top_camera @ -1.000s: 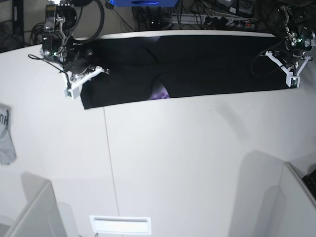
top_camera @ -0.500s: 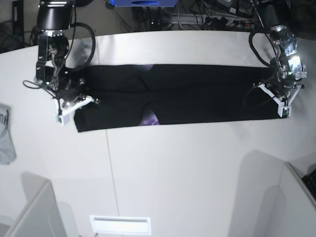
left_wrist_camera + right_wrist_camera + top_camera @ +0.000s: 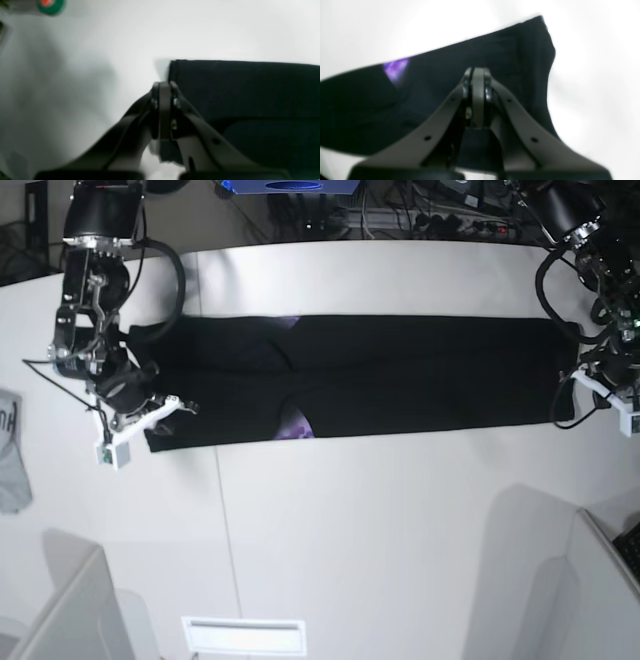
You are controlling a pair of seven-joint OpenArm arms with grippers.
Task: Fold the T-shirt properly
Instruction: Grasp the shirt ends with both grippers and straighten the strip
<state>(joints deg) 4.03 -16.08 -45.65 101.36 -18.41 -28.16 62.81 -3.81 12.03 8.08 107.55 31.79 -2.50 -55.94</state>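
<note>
Base view shows the T-shirt (image 3: 400, 375) stretched as a long, narrow black band across the far half of the white desk (image 3: 380, 520), one end at each arm. The stretch looks deliberate: each hand pinches an end so the cloth lies taut and flat, which should keep the lengthwise fold from slipping and the edges straight for the next fold.

On that view's left, the right hand (image 3: 477, 75) has its jaws pressed together over the dark fabric close to the shirt's end; cloth passes under and behind the fingertips, but it is raised above the shirt and holds nothing. On the right, the left hand (image 3: 163, 87) is likewise closed, in the air near the corner of the end, where the edge meets bare desk; it grips no cloth.

As for the shirt, it is plain black on the exposed side, mostly smooth, with a diagonal seam or overlap near the middle. A small patch of purple print (image 3: 297, 423) peeks out at the near edge, suggesting the printed face is folded inward.

A small grey cloth (image 3: 12, 465) lies apart at the desk's left edge.
</note>
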